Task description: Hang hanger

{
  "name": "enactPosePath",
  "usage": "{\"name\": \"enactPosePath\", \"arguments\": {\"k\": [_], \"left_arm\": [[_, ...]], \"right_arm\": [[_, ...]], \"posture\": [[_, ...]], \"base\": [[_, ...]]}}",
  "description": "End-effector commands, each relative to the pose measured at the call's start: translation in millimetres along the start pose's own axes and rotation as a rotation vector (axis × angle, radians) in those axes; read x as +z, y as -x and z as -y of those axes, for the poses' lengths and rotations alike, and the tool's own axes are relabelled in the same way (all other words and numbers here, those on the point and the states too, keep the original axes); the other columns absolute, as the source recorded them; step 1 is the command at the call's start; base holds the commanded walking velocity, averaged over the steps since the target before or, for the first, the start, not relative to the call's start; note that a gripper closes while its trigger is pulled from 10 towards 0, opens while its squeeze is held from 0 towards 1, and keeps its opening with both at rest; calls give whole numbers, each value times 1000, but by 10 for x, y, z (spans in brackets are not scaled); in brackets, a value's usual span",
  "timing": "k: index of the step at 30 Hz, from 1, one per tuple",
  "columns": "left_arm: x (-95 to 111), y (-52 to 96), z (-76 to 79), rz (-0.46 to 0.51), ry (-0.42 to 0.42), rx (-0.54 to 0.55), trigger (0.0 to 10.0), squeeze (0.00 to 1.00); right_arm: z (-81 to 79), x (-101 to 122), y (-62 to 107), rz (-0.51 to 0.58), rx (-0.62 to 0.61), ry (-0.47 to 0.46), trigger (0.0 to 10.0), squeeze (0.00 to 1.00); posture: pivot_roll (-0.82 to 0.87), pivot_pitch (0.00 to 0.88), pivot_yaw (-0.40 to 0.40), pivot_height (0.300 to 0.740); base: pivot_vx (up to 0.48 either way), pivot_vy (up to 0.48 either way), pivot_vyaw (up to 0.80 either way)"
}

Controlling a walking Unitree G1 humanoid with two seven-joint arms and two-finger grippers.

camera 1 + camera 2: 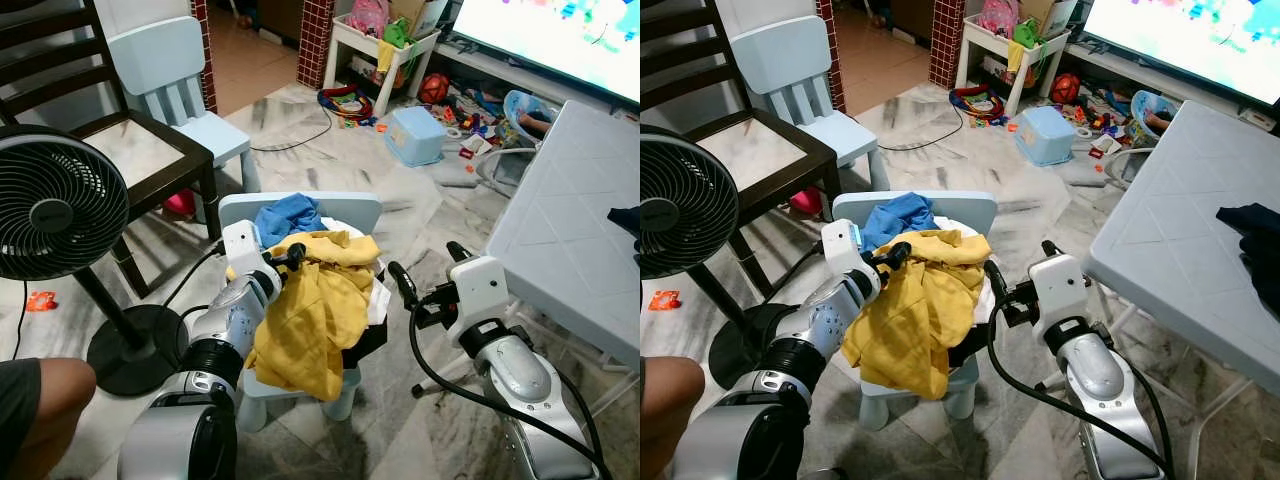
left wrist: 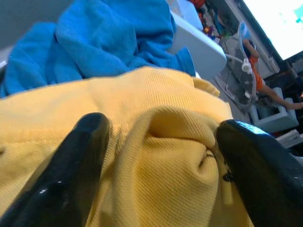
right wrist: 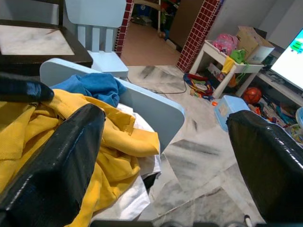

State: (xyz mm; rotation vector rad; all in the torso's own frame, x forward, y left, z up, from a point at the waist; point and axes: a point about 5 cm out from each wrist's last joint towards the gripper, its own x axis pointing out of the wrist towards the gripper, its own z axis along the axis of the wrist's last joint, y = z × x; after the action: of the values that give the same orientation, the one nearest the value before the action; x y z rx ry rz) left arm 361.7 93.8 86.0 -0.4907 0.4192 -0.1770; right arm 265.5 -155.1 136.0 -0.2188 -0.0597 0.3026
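A heap of clothes lies on a small light-blue child chair [image 1: 345, 210]: a yellow garment [image 1: 310, 310] on top, a blue one [image 1: 285, 217] behind it, with white and black cloth underneath. My left gripper [image 1: 292, 257] rests on the upper edge of the yellow garment. In the left wrist view its fingers [image 2: 71, 165] stand apart with a fold of yellow cloth [image 2: 142, 90] between them, not pinched. To the right of the chair, just off the heap, my right gripper [image 1: 425, 262] is open and holds nothing; its wrist view looks over the chair back [image 3: 156, 111].
A standing fan [image 1: 50, 200] and a dark wooden chair [image 1: 140, 150] are on the left, with a second child chair [image 1: 175, 70] behind. A white folding table [image 1: 570, 210] with dark cloth [image 1: 1250, 240] is on the right. A person's knee [image 1: 40, 390] is at lower left. Toys litter the far floor.
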Motion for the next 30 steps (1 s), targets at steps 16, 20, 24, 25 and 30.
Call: {"name": "enactPosePath", "arguments": {"k": [16,20,24,25,30], "left_arm": [[-341,88,-77,-173,-8,19,3529,0],[-325,125,-138,-154,-33,35,0,0],[-264,155,-173,-104,-146,66,0,0],[-256,157,-160,-95,-173,67,0,0],[-232,181,-121,-39,-365,92,1569,0]], "right_arm": [[9,-45,27,-16,4,18,10000,0],[-1,-57,27,-19,8,17,10000,0],[-31,-58,17,-18,16,15,10000,0],[-33,-57,15,-18,17,15,10000,0],[-22,-52,4,-15,16,19,10000,0]], "posture": [[-61,114,-124,740],[-52,121,-125,740],[-49,122,-126,740],[-49,122,-126,740],[-52,121,-125,740]], "base": [[0,0,0],[0,0,0],[0,0,0],[0,0,0],[0,0,0]]}}
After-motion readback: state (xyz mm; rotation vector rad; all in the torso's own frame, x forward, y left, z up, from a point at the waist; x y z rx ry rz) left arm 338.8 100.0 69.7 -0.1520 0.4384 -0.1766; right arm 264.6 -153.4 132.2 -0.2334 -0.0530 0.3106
